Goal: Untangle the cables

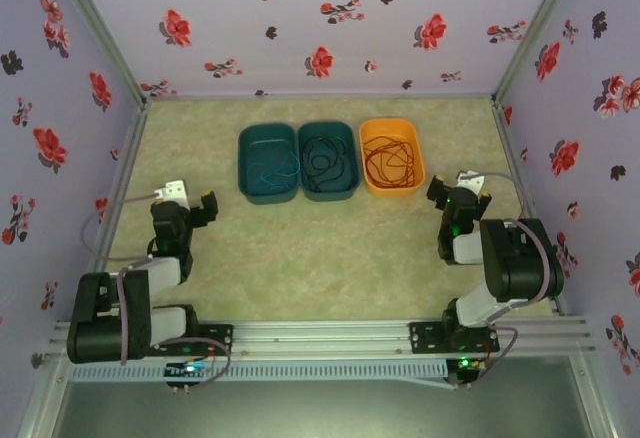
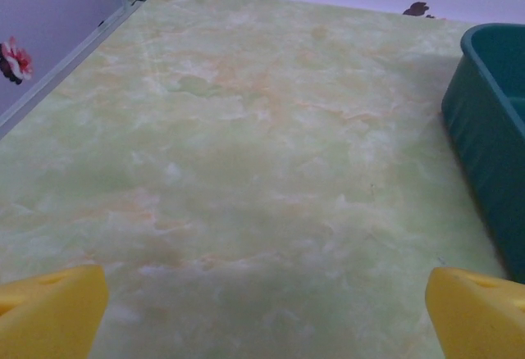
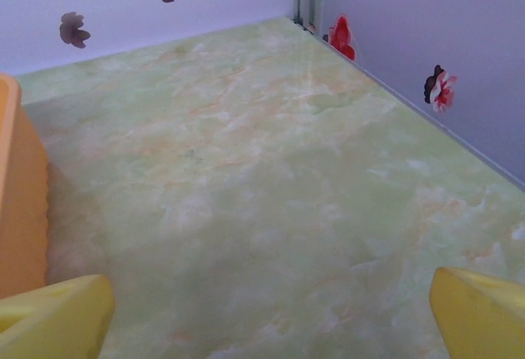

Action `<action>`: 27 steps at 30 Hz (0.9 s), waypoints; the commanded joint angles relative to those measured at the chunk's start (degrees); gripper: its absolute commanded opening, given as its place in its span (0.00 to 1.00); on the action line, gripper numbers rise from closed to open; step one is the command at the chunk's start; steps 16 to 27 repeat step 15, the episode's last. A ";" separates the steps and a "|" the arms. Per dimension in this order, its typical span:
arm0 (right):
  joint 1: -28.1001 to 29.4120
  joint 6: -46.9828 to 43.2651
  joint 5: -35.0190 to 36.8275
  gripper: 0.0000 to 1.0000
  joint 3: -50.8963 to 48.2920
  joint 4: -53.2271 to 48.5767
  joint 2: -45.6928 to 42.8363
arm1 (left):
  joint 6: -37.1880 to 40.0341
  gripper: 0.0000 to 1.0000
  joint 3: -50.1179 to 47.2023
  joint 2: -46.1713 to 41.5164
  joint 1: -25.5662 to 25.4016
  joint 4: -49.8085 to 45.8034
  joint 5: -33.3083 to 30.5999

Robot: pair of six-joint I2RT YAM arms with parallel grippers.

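Both arms sat folded low on pale green marbled desk (image 1: 330, 248), left yellow fingers (image 2: 49, 314) and right yellow fingers (image 3: 53, 318) spread wide.

I see teal bin (image 2: 486, 142) cut off at 3 o'clock, orange bin (image 3: 20, 203) at 9; cables (image 1: 322, 161) too small to trace.

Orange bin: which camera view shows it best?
Top external: the whole orange bin, red cable coiled inside. The right wrist view catches a slice of its outer wall; the left wrist view faces a teal bin.
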 commanded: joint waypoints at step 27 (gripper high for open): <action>-0.22 0.51 1.72 0.99 0.01 0.98 -0.63 | 2.32 1.00 4.16 4.48 2.44 5.56 3.89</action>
